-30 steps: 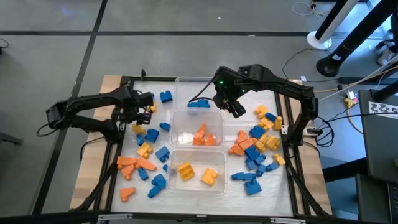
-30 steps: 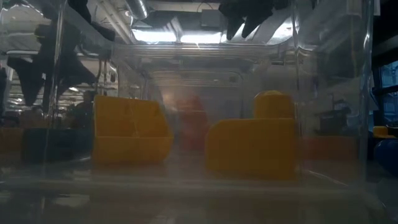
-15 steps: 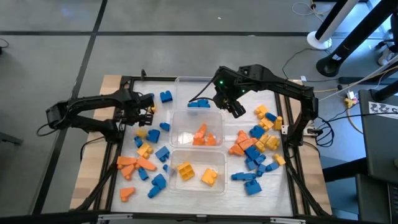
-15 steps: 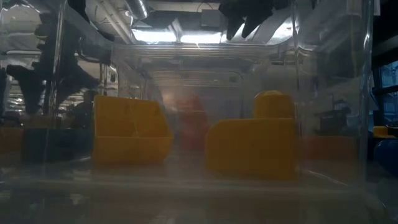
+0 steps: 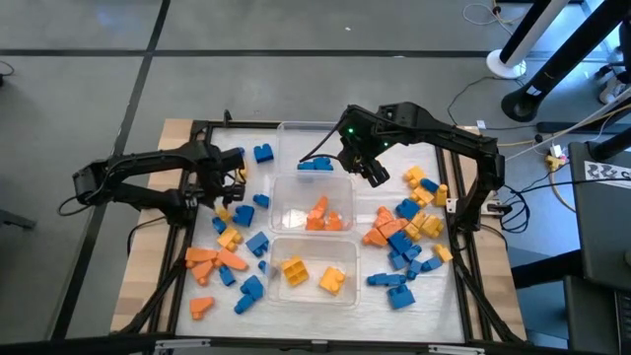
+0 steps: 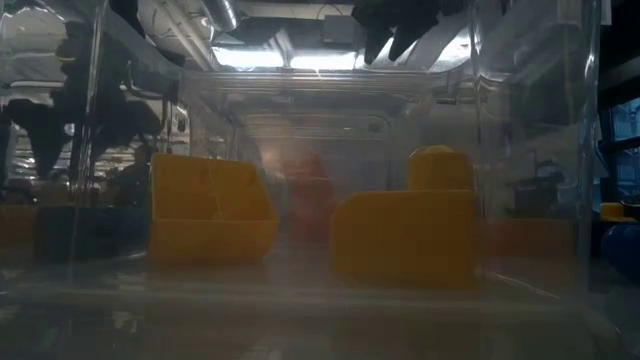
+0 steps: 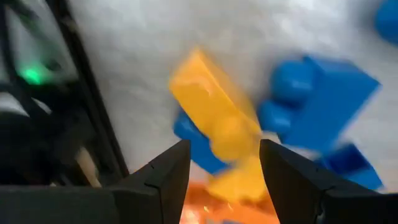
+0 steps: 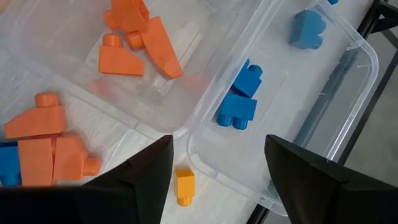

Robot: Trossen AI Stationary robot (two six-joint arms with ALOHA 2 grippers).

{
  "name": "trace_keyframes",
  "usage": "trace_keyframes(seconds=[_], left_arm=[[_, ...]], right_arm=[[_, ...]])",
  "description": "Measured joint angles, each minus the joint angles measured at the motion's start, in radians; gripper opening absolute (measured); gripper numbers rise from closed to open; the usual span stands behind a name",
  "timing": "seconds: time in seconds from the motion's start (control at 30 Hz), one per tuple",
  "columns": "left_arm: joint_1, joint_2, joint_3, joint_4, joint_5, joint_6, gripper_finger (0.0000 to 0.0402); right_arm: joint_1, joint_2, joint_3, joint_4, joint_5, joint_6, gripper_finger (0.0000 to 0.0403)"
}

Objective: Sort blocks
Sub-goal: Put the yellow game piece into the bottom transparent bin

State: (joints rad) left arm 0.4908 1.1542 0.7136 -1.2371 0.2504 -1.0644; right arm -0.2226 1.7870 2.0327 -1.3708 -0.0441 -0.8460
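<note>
Blue, orange and yellow blocks lie loose on the white mat in a left heap (image 5: 232, 242) and a right heap (image 5: 404, 232). My left gripper (image 5: 230, 180) points down over the left heap, open. Its fingers stand on either side of a slanting yellow block (image 7: 214, 115) that lies on a blue block (image 7: 196, 146). Whether they touch it, I cannot tell. My right gripper (image 5: 376, 176) hangs open and empty, high above the gap between the far tub and the middle tub (image 8: 219, 142).
Three clear tubs stand in a row down the middle: the far tub (image 5: 286, 128) holds blue blocks (image 8: 239, 99), the middle tub (image 5: 278, 202) orange blocks (image 8: 134, 37), the near tub (image 5: 274, 286) yellow blocks (image 6: 405, 235). A small yellow block (image 8: 185, 185) lies beside the tubs.
My left gripper has turned at the wrist while moving a little toward the near side over the left heap, its gap unchanged. My right gripper and the blocks in the tubs have kept still.
</note>
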Motion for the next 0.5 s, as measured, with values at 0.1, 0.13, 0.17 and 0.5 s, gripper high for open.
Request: trace_keyframes(seconds=[0.1,0.13,0.17,0.5], left_arm=[[-0.014,0.000,0.000,0.000,0.037,0.016,0.0182],[-0.021,0.000,0.000,0.000,0.036,0.029,0.0182],[-0.030,0.000,0.000,0.001,0.036,0.045,0.0182],[-0.154,0.000,0.000,0.055,-0.098,0.000,0.0182]], right_arm=[[0.000,0.000,0.000,0.000,0.000,0.000,0.0253],[0.000,0.000,0.000,0.000,0.000,0.000,0.0253],[0.000,0.000,0.000,0.000,0.000,0.000,0.0253],[0.000,0.000,0.000,0.008,0.000,-0.001,0.0253]])
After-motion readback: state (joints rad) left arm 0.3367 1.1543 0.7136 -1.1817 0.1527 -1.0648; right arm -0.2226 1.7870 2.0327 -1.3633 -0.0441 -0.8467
